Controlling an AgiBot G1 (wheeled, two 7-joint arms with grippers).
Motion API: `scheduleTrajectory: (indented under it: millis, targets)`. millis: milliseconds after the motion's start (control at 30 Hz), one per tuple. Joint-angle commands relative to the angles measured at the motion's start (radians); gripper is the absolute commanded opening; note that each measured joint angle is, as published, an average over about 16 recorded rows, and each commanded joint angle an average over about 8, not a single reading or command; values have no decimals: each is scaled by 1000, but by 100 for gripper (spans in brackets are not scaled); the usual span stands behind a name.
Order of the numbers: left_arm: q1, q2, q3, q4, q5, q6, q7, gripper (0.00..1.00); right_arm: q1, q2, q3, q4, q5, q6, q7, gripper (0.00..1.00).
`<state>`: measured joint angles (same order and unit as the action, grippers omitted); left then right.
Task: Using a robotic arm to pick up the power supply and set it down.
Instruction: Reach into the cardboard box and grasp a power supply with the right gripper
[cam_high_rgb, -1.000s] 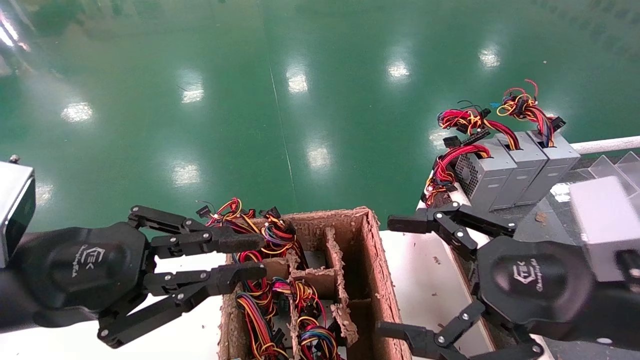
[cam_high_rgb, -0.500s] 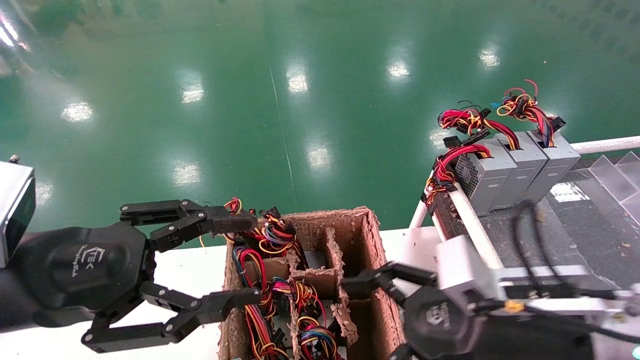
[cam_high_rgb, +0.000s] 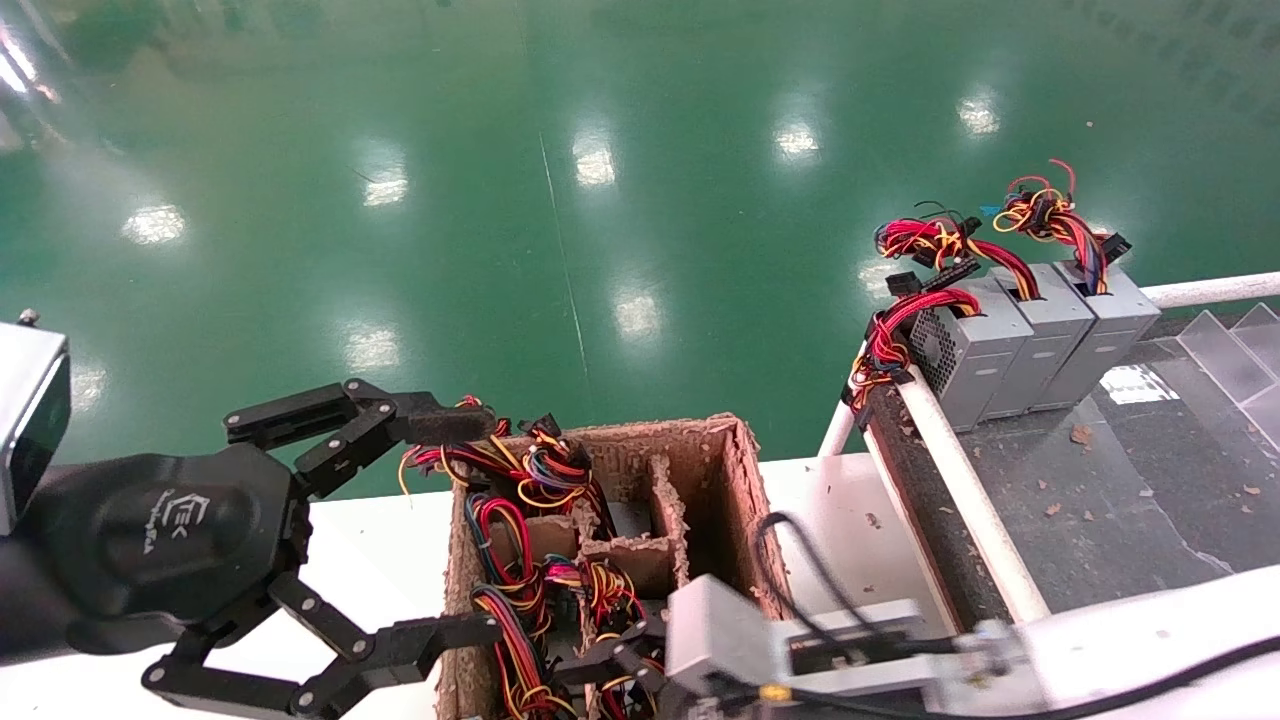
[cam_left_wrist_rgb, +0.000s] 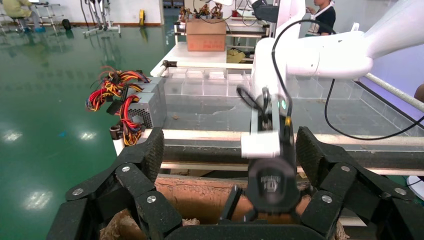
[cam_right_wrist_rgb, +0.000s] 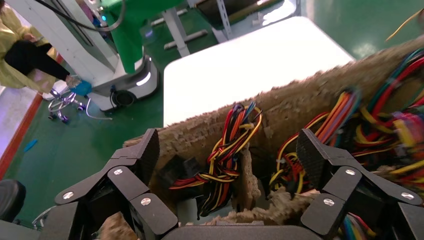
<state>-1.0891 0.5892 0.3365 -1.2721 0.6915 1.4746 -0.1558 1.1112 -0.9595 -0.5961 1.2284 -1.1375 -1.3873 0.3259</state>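
Power supplies stand in a brown cardboard divider box, each showing mostly as a bundle of red, yellow and black wires. My right gripper hangs open over the box's near cells. In the right wrist view its fingers straddle one wire bundle and a torn divider; nothing is gripped. My left gripper is open wide at the box's left wall, holding nothing. In the left wrist view its fingertips frame the right gripper's palm beyond.
Three grey power supplies stand side by side at the far end of a black belt on the right, behind a white rail. The box rests on a white table. Green floor lies beyond.
My right arm swung from beside the belt leftward and down over the box. My left gripper's fingers spread from a narrow gap to wide open.
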Motion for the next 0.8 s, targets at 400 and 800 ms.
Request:
scheduleTrajectory:
  millis: [400, 800]
  targets:
    - [0, 0, 0, 0, 0, 0, 0, 100, 4, -113, -57, -51, -90, 64, -1, 0]
    - [0, 0, 1, 0, 0, 0, 0, 100, 1, -137, -70, -85, -111, 78, -7, 0]
